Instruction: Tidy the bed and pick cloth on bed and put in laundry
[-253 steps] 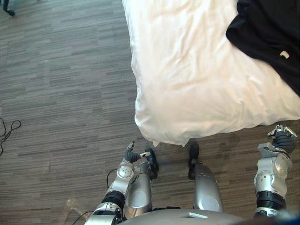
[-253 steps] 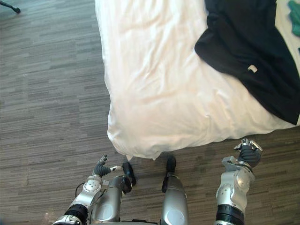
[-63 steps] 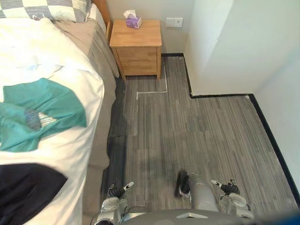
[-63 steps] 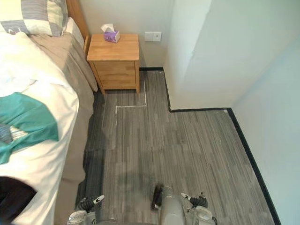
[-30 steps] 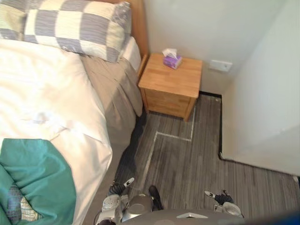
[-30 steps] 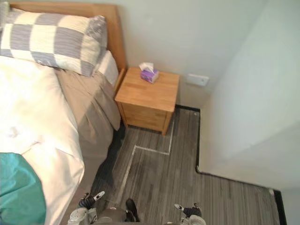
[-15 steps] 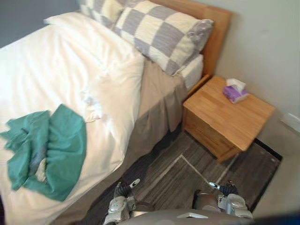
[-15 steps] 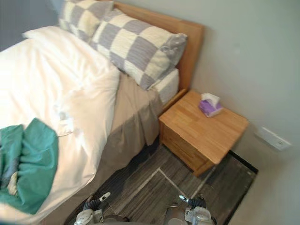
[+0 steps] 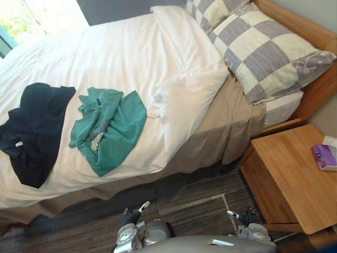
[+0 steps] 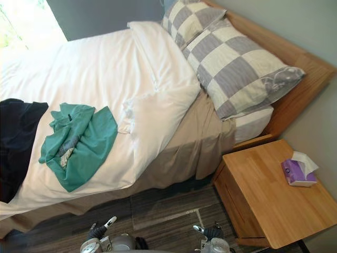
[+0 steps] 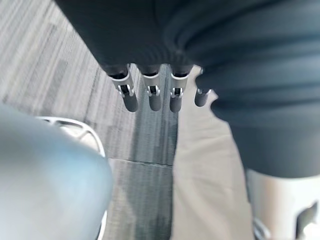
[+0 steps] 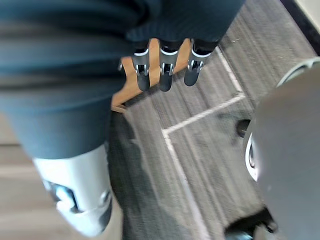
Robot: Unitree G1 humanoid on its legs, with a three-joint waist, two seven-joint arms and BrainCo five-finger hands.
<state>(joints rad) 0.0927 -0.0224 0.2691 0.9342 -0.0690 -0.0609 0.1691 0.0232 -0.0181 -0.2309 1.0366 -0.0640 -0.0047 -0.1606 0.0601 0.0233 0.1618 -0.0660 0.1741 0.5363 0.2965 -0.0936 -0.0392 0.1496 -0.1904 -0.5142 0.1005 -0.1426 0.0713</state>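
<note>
The green cloth (image 9: 108, 129) lies crumpled on the white bed (image 9: 121, 52) near its edge, the black cloth (image 9: 31, 132) just beside it. Both look soft, light and floppy, so a bunched-up fold in the middle seems best to grab. The left hand (image 11: 149, 97) and right hand (image 12: 165, 75) hang low over the floor (image 9: 184, 195), fingers loose, holding nothing.

The black cloth (image 10: 15, 142) runs off the side of the right eye view. The tissue box (image 9: 325, 157) is cut by the left eye view's edge.
</note>
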